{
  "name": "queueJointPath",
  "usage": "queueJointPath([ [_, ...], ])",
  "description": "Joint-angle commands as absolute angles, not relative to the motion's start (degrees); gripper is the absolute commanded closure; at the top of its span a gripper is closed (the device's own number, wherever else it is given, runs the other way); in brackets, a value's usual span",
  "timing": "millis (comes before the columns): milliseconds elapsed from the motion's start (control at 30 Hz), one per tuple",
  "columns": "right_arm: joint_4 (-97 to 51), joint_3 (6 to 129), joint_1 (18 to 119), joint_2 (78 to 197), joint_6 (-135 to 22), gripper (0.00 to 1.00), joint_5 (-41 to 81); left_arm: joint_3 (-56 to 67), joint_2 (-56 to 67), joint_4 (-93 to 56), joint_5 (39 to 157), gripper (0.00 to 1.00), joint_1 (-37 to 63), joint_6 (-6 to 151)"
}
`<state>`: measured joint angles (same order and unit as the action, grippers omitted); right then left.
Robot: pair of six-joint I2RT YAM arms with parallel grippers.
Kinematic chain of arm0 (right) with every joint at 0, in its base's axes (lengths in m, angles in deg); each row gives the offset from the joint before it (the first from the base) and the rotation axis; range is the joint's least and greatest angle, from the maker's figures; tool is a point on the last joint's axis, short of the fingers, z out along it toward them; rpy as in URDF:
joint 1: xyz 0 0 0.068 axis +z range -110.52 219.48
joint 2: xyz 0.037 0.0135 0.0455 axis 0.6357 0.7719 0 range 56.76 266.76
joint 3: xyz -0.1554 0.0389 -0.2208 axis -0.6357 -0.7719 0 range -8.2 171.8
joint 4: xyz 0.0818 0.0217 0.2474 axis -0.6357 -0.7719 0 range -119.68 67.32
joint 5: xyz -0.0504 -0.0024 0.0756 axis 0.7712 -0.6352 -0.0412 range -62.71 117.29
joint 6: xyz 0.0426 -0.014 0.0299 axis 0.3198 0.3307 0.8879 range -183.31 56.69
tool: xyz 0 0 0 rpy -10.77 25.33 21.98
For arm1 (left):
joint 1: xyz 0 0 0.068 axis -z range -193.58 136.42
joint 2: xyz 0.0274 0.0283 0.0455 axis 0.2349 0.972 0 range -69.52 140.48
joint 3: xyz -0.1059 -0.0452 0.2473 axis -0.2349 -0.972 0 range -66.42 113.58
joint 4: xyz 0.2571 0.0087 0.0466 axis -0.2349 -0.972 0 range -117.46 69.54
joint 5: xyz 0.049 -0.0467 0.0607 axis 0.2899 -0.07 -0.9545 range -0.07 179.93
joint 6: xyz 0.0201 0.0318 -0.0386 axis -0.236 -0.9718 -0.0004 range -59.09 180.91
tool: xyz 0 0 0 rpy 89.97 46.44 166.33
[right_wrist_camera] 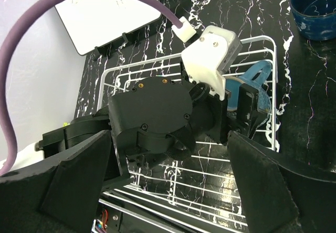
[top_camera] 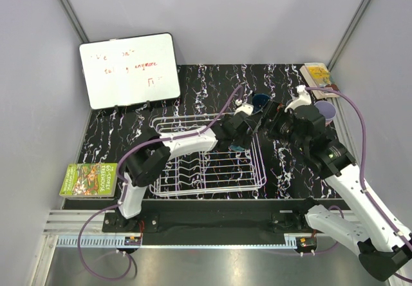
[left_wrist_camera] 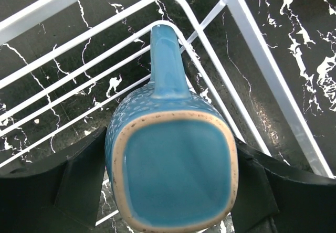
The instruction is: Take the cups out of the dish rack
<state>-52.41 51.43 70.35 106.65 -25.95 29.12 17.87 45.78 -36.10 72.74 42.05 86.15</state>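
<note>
Overhead view, wrist close-ups — shared dish rack point(top_camera: 193, 170)

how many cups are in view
3: teal cup in the dish rack, in the left gripper; dark blue cup behind the rack; lavender cup by the right arm. Arms may hide others.

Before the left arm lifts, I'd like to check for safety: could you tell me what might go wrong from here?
1. The handle of the teal cup lies among the wires of the rack; a tilted lift could snag it and drag the rack.
2. The left gripper presses on smooth glazed sides, so the cup may slip.
3. The open right gripper hovers close over the left wrist; the arms could collide.
</note>
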Motion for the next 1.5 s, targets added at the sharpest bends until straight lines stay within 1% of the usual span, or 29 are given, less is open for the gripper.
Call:
queueJointPath([
  [0,-50.19,51.21,70.76,105.80,-25.43,0.00,28.26,16.91,40.26,-35.23,69.89,1.00,41.70,84.64],
  [167,-50.97,53.04,70.76,105.10,-26.39,0.00,29.83,13.83,34.73,-35.22,68.22,1.00,41.70,84.47],
  [267,-52.38,55.77,70.85,105.19,-27.98,0.00,31.07,10.15,28.32,-33.74,67.69,1.00,41.44,84.73],
  [367,-53.00,56.83,70.76,105.71,-28.77,0.00,31.86,6.45,22.07,-30.93,70.24,1.00,39.86,86.13],
  [467,-53.52,57.01,70.76,105.89,-30.17,0.00,34.48,2.06,16.54,-26.89,77.60,1.00,35.92,89.29],
  [533,-53.96,57.10,70.76,105.80,-31.49,0.00,35.90,-2.06,12.40,-19.18,88.31,1.00,32.84,94.03],
  [567,-54.14,57.01,70.76,105.72,-31.84,0.00,36.69,-6.69,11.17,-15.66,92.70,1.00,29.34,96.14],
  [600,-54.14,56.92,70.76,105.71,-31.85,0.00,36.70,-9.17,9.51,-8.58,99.62,1.00,27.83,100.42],
  [633,-54.14,56.84,70.76,105.80,-31.85,0.00,36.52,-11.11,9.14,-5.29,102.91,1.00,26.51,102.38],
  [667,-54.05,56.49,70.76,106.15,-31.67,0.00,36.00,-14.18,8.97,-2.30,105.72,1.00,24.15,104.05],
  [700,-53.79,56.22,70.76,106.33,-31.15,0.00,35.56,-15.43,8.88,3.65,110.54,1.00,23.25,107.29],
  [767,-52.66,54.91,70.76,106.68,-30.70,0.00,33.55,-18.32,9.05,10.97,116.79,1.00,21.15,110.64],
  [800,-51.95,54.29,70.76,106.59,-30.09,0.00,32.66,-21.21,9.31,19.62,118.57,1.00,20.52,114.92],
  [867,-49.50,52.28,70.76,106.33,-29.48,0.02,29.60,-23.87,10.36,29.06,122.08,1.00,19.03,119.77],
  [900,-48.35,51.48,70.76,106.24,-28.60,0.04,28.53,-25.62,12.28,38.59,124.97,1.00,18.68,125.19],
  [967,-45.11,49.29,70.76,106.15,-27.81,0.08,24.86,-26.25,15.10,48.31,127.62,1.00,17.80,131.02],
  [1000,-44.13,48.76,70.76,106.07,-27.02,0.11,23.88,-26.60,18.07,57.41,128.94,1.00,17.62,136.79],
  [1100,-40.53,46.82,70.76,105.89,-25.70,0.14,20.09,-26.87,23.18,70.81,129.22,1.00,17.18,145.17],
  [1200,-37.71,45.50,70.68,105.19,-24.73,0.18,17.37,-26.78,25.22,74.98,129.13,1.00,17.09,147.13],
  [1300,-34.90,44.18,70.77,104.22,-23.59,0.23,14.73,-27.48,24.96,74.99,129.04,1.00,17.18,146.08],
  [1333,-33.24,43.92,70.76,104.05,-23.24,0.27,14.12,-27.48,24.87,74.99,128.96,1.00,17.18,145.99],
  [1433,-30.33,42.69,70.76,104.65,-21.48,0.32,11.13,-27.13,24.87,74.99,129.22,1.00,17.18,146.08],
  [1467,-29.89,42.42,70.68,104.92,-20.61,0.32,10.60,-26.87,24.70,74.90,129.22,1.00,17.18,146.08],
])
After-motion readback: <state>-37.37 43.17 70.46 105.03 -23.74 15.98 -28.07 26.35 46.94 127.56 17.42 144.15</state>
